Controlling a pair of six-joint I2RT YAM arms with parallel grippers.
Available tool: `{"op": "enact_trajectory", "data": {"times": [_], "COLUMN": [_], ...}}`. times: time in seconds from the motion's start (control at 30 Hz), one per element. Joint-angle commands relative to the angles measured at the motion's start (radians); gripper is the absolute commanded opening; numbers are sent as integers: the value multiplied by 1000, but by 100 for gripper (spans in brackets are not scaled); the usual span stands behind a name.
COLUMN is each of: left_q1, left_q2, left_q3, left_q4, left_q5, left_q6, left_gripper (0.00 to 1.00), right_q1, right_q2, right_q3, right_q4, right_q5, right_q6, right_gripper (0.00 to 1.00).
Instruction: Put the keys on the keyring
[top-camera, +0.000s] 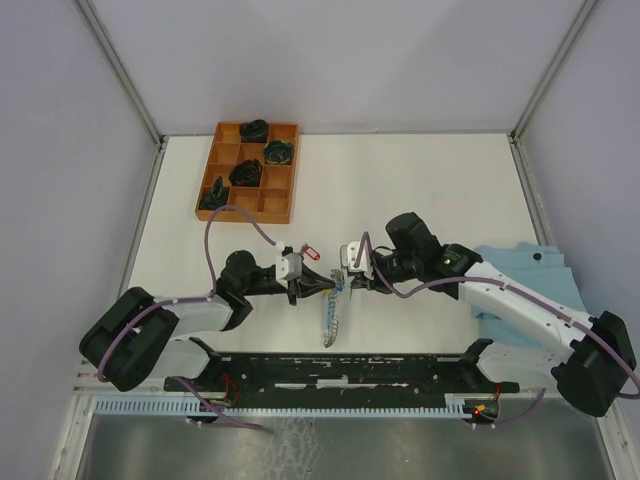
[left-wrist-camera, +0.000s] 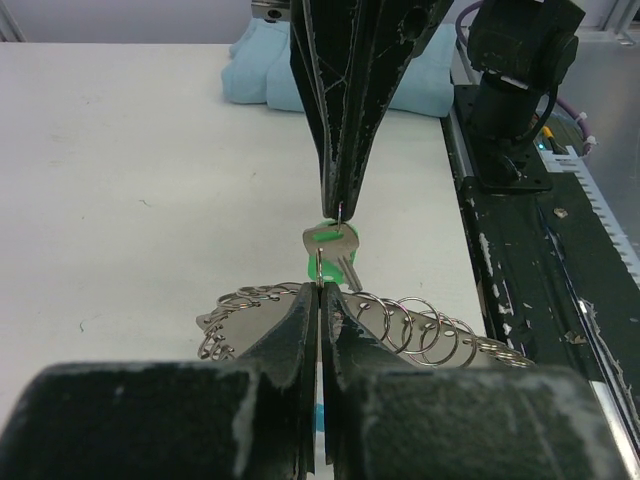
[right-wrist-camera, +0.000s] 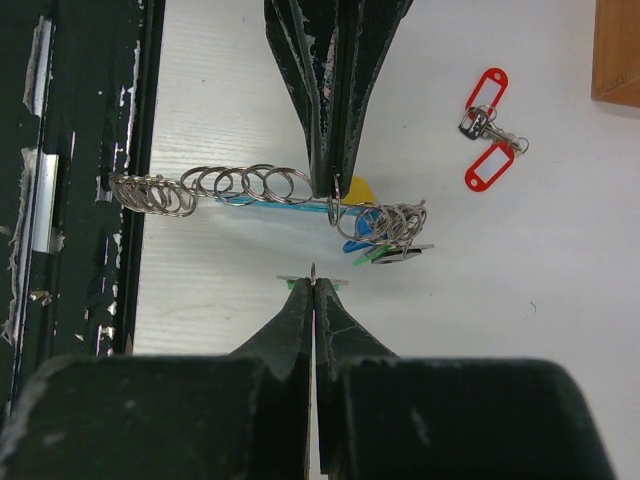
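The keyring (right-wrist-camera: 250, 186), a chain of silver rings with a light-blue sleeve (right-wrist-camera: 275, 203), hangs between my two grippers above the table (top-camera: 430, 180). It also shows in the top view (top-camera: 333, 315) and in the left wrist view (left-wrist-camera: 420, 330). My left gripper (left-wrist-camera: 320, 290) is shut on one of its rings; its tip also shows in the right wrist view (right-wrist-camera: 330, 185). My right gripper (right-wrist-camera: 314, 280) is shut on the small ring of a silver key with a green tag (left-wrist-camera: 335, 250), held just beside the left tip. Two red-tagged keys (right-wrist-camera: 487, 130) lie on the table.
A wooden compartment tray (top-camera: 281, 205) with dark items stands at the back left. A light-blue cloth (top-camera: 520, 270) lies at the right under the right arm. Yellow, blue and green tags (right-wrist-camera: 362, 240) hang on the keyring. A black rail (top-camera: 340, 372) runs along the near edge.
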Motion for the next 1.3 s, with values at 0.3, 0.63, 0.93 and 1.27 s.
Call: {"op": "enact_trajectory", "data": {"times": [0.3,0.63,0.93,1.27], "left_q1": [4,4,4,3], "left_q2": [14,16,14,13], "left_q3": [47,47,48,49], "left_q4": [71,72,69,68], "left_q5": [41,44,47,50], "left_q6": [23,23,22,22], "left_gripper": [3,3,3,3], "right_q1": [18,25,28,30], "right_q2": [39,53,57,48], "right_q3": [-7,-1,2,-2], "right_q4": [122,105,113,124], "right_q5": [-21,-27,-42,-11], "right_q6": [-33,-34,-30,-25], "right_gripper": [1,1,1,1]}}
